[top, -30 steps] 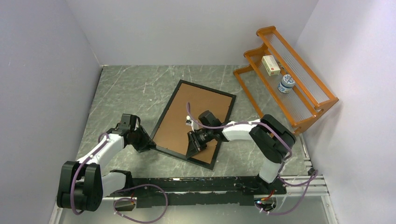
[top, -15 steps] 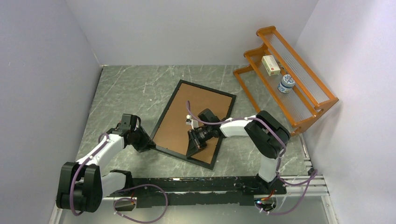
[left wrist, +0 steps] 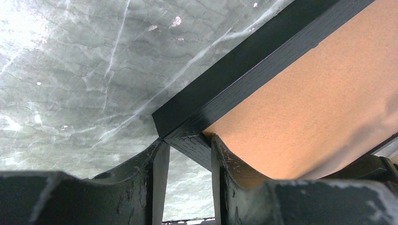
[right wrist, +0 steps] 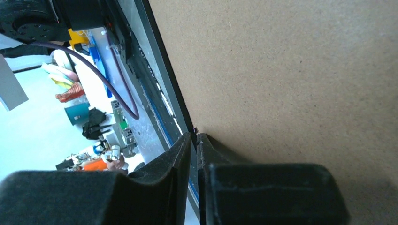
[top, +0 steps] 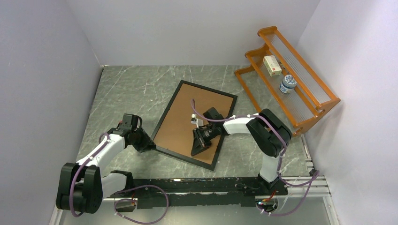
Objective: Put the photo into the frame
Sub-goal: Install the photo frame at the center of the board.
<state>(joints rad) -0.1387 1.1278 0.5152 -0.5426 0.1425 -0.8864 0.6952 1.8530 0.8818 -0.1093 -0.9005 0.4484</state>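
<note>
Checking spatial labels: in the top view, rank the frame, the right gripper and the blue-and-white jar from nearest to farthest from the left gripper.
1. the frame: its near-left corner is at the left gripper.
2. the right gripper: at the frame's near-right edge.
3. the blue-and-white jar: on the orange rack, far right.

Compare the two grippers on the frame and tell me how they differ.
The left gripper is at a near corner of the frame; the right gripper is over the brown board, by its near edge. The left gripper's jaws stand apart, straddling the black corner rail; the right gripper's are almost together, and whether they pinch anything is unclear. Both are low at the frame's upturned back.
</note>
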